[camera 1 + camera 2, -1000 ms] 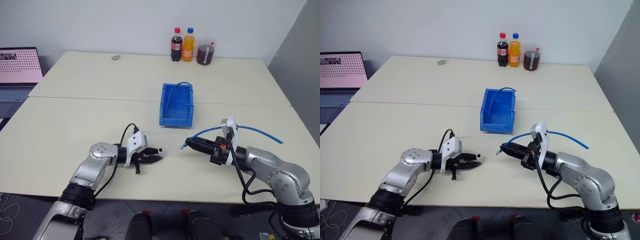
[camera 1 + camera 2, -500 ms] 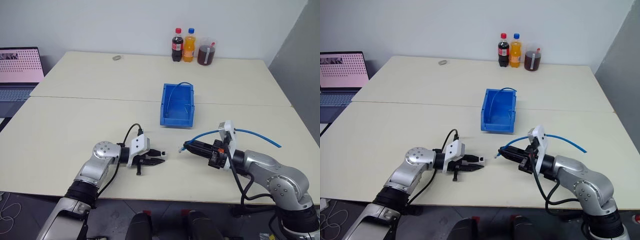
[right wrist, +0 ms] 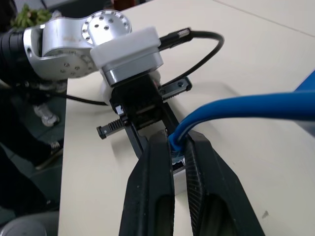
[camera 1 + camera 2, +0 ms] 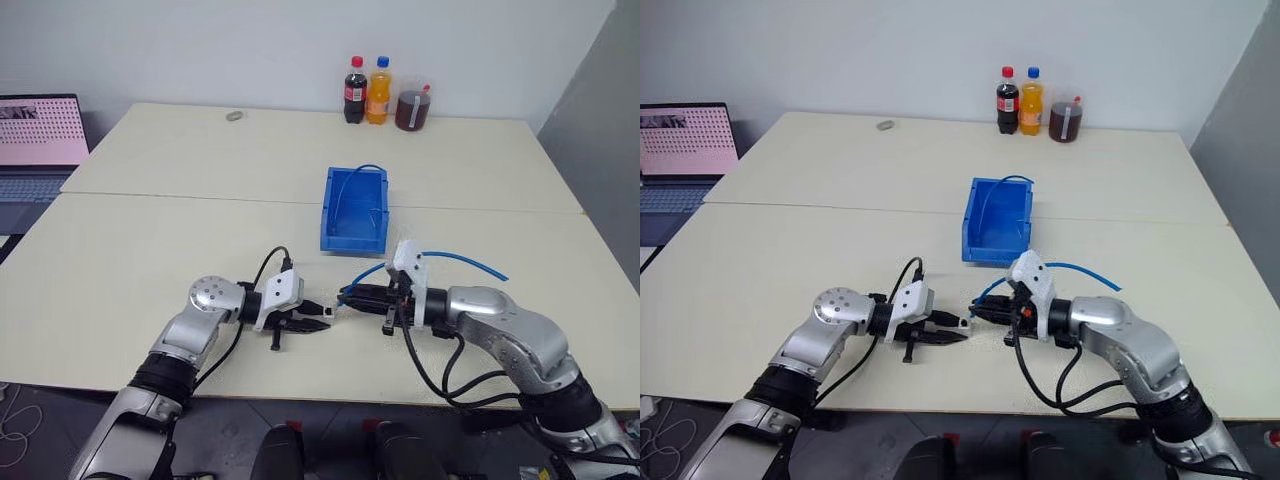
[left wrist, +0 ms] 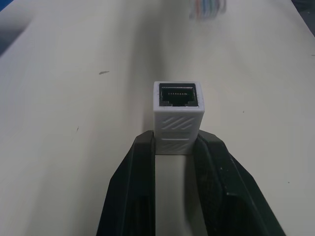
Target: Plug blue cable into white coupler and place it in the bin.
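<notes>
Near the counter's (image 4: 150,240) front edge, my left claw (image 5: 173,147) pinches the white coupler (image 5: 177,115). My right claw (image 3: 178,147) clamps the blue cable (image 3: 246,105) by its plug. I'd square plug to socket, then push straight.

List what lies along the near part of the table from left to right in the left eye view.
Left gripper shut on the white coupler → right gripper shut on the blue cable, which trails off to the right.
</notes>
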